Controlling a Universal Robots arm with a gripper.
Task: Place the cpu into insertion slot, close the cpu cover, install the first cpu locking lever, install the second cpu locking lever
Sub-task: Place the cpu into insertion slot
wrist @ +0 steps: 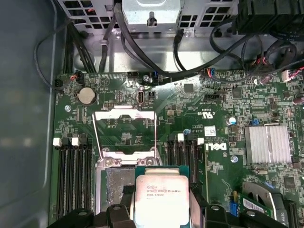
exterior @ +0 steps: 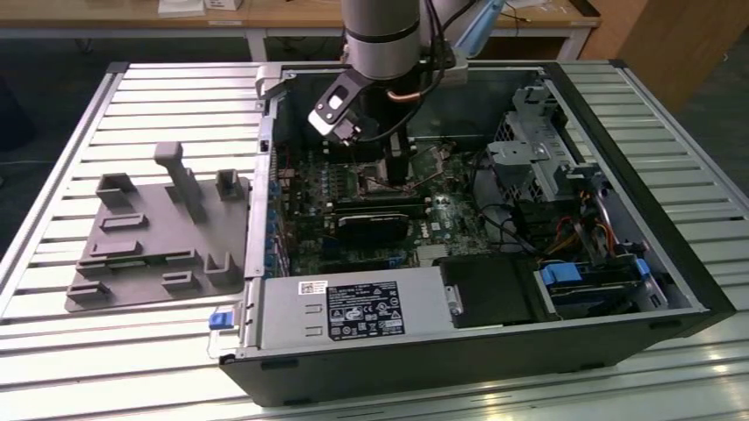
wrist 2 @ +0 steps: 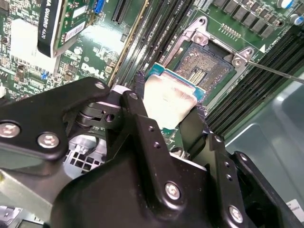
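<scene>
I am looking first at the room around the work. In the exterior view the arm (exterior: pixel 381 35) is reaching down into the open computer case (exterior: pixel 468 360). Its tool end is hanging between the case's rear wall and one black expansion card (exterior: pixel 377 221), so the space there is narrow. In the first wrist view the insertion slot (wrist: pixel 115 183) is sitting between two banks of memory slots (wrist: pixel 73 175), one bank close on each side, and sideways room is small. One cpu cover (wrist: pixel 124 114) is standing open at the slot's edge away from the tool, and black cables (wrist: pixel 78 47) are running beyond it near the case wall.

The gripper (wrist 2: pixel 168 105) is pinching one cpu (wrist 2: pixel 166 95) by two opposite edges, with one of its fingers (wrist 2: pixel 142 123) on each side. The cpu is hovering over the near edge of the insertion slot, and the dark pin field is showing uncovered past the chip. I cannot tell whether the chip is touching the slot frame. One thin metal rod (wrist 2: pixel 275 71) is sticking out from a slot corner.
</scene>
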